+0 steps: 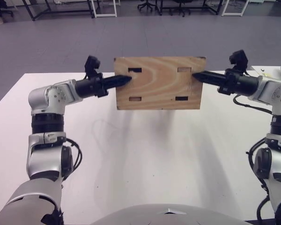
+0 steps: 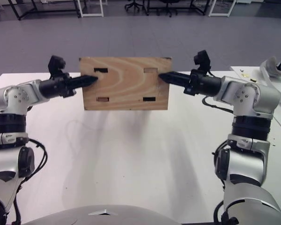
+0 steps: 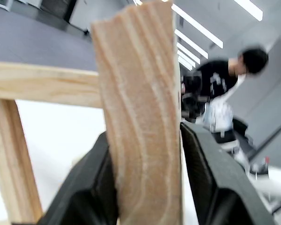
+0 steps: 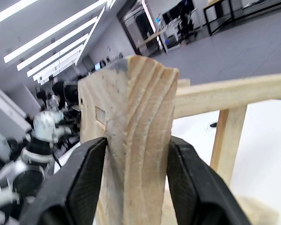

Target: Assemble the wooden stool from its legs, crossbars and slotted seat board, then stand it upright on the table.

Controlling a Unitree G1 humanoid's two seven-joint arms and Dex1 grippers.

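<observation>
Gripping opposite edges, left claw [image 1: 126, 78] and right claw [image 1: 195, 75] hold the seat board [image 1: 157, 84], legs [image 3: 37, 82] largely hidden behind.

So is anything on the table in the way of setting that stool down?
Nothing visible. The left gripper and right gripper hold the seat board over a bare stretch of table.

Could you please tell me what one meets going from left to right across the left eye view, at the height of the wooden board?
In order: left gripper → seat board → right gripper, each gripper clamped on its side edge of the board.
</observation>
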